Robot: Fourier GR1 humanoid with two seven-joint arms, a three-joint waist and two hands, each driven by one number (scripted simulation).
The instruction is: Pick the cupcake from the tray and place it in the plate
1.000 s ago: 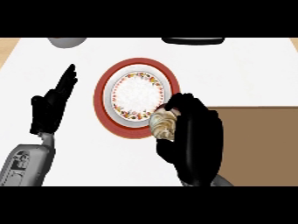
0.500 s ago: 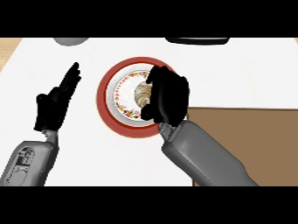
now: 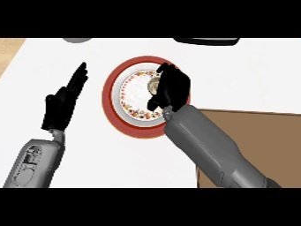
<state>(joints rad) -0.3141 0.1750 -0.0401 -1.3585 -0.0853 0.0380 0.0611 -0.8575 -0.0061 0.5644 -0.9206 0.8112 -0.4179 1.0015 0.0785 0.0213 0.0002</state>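
Right hand (image 3: pixel 171 88) is over the plate (image 3: pixel 118 115), fingers curled round the cupcake (image 3: pixel 155 84), which sits above the plate's inner part, mostly hidden by the hand. Can't tell if it's touching the plate surface yet. Tray (image 3: pixel 270 132) is at the lower right, cupcake is off it. So pick and carry look done; left to do: let go and pull back. Left hand (image 3: pixel 62 101) is held open above the bench (image 3: pixel 257 70), fingers straight.
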